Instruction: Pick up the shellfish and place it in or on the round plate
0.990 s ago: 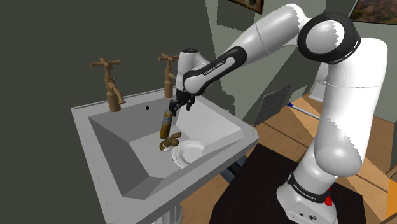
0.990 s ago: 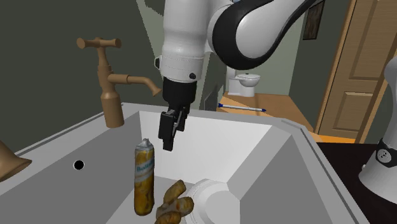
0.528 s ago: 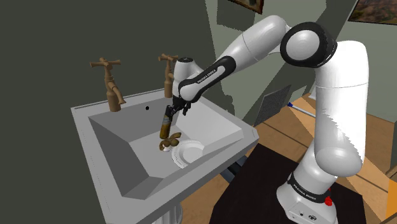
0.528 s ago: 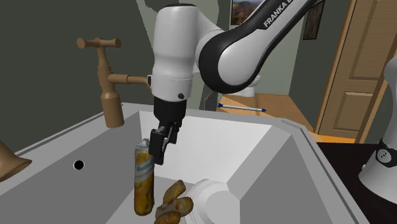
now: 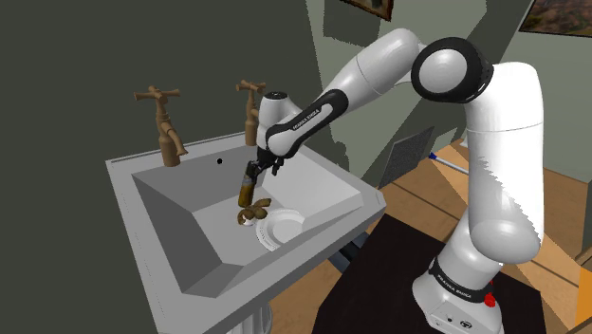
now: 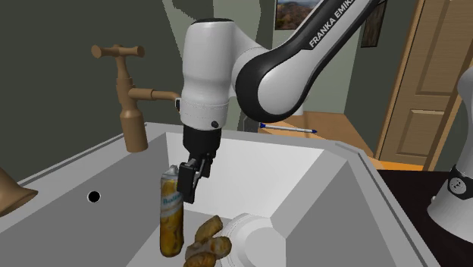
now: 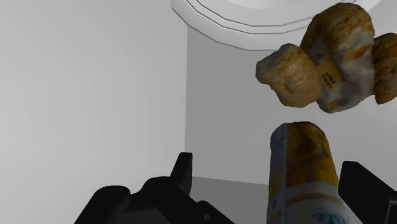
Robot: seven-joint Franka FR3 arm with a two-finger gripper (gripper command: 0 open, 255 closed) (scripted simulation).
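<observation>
The shellfish (image 5: 250,215) is a brown, lumpy cluster on the floor of a grey sink (image 5: 172,249), touching the rim of a white round plate (image 5: 283,228). A yellow-brown can (image 5: 247,184) stands upright just behind it. My gripper (image 5: 254,169) hangs open by the can's top, above and a little behind the shellfish. In the second exterior view the gripper (image 6: 189,180) overlaps the can (image 6: 172,220), with the shellfish (image 6: 206,243) and plate (image 6: 256,234) below. In the wrist view the can (image 7: 303,173) rises between the gripper's (image 7: 268,164) spread fingers, with the shellfish (image 7: 324,58) and plate (image 7: 254,18) beyond it.
Two brown taps (image 5: 163,121) (image 5: 251,104) stand on the sink's back ledge, near the arm. The sink's sloped walls (image 6: 326,190) close in around the plate. A small dark hole (image 6: 93,196) marks the back wall. A wooden door (image 6: 432,76) stands at the second exterior view's right.
The gripper has come down toward the top of the can and shifted to the second exterior view's left. It stays open. Shellfish, can and plate have not moved.
</observation>
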